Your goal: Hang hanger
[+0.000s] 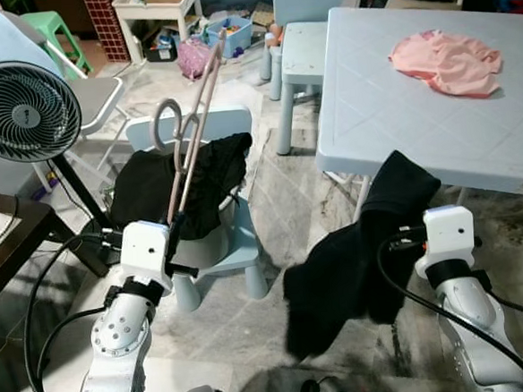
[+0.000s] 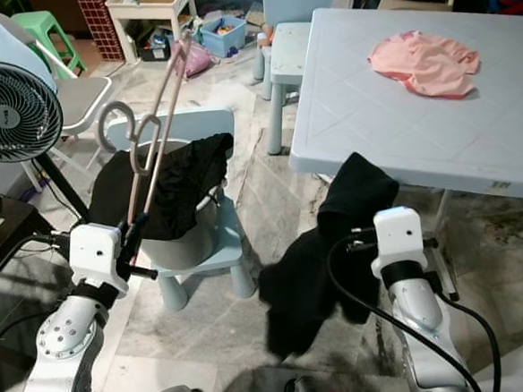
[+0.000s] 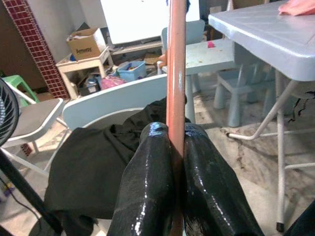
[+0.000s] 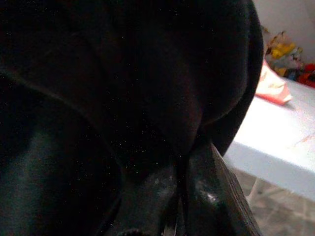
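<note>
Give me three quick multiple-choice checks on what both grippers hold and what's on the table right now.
1. Where does the pink garment lie?
A on the table
B on the chair
C on the floor

2. What colour is the hanger?
A blue
B pink
C white

3. What state is the right gripper in?
A open, empty
B shut on the black garment
C resting on the table

Answers: 1 A, it sits on the tabletop. 2 B, the left gripper pinches a pink rod. 3 B, black cloth hangs from its closed fingers.
</note>
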Controlling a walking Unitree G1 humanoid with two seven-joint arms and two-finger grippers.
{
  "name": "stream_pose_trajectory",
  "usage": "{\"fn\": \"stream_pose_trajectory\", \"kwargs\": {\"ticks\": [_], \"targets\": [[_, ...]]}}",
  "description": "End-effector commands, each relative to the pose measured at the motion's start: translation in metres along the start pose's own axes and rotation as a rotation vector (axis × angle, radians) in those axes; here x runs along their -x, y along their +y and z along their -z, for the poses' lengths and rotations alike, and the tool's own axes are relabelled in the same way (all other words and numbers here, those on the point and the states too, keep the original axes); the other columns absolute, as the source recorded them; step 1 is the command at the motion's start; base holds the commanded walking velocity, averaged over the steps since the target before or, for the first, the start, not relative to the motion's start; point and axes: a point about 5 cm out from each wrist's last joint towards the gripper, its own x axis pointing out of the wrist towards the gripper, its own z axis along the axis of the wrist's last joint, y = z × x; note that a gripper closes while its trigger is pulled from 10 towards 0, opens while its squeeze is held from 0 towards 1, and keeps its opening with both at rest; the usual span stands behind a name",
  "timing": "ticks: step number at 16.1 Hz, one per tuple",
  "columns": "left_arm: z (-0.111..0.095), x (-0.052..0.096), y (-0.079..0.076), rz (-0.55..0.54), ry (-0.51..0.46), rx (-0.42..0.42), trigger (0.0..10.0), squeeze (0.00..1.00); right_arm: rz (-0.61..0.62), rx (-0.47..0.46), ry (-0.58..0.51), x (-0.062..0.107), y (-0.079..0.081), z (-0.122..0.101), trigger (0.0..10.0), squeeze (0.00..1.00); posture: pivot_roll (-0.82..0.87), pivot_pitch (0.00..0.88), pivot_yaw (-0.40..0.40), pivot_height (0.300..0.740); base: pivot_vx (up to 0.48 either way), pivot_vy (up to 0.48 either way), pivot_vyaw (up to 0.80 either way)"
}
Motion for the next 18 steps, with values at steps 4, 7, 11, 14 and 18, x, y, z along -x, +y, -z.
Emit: {"fn": "stream_pose_trajectory", "kwargs": {"ticks": [4,7,11,14,18], "targets": [[-0.004,-0.007,-0.004,0.034,-0.013,0.019,10.0,0.0,0.005,-0.001,-0.02,-0.013,0.002,-0.016,10.0,0.0,-0.02,0.0,-0.014,0.74,0.0,0.0,0.0],[-0.006,-0.009,-0.005,0.049,-0.019,0.028,10.0,0.0,0.007,0.026,0.013,-0.019,0.011,-0.015,10.0,0.0,-0.02,0.0,-0.01,0.74,0.0,-0.1,0.0],[-0.011,-0.016,-0.003,0.048,-0.04,0.018,10.0,0.0,0.009,-0.13,0.016,-0.028,0.021,-0.021,10.0,0.0,-0.02,0.002,-0.014,0.74,0.0,-0.348,0.0],[-0.012,-0.017,-0.002,0.043,-0.044,0.017,10.0,0.0,-0.035,-0.146,0.036,-0.027,0.02,-0.019,10.0,0.0,-0.02,0.013,-0.017,0.74,0.0,-0.38,0.0],[-0.012,-0.016,-0.003,0.044,-0.043,0.018,10.0,0.0,-0.028,-0.157,0.042,-0.026,0.018,-0.019,10.0,0.0,-0.02,0.022,-0.017,0.74,0.0,-0.326,0.0]]}}
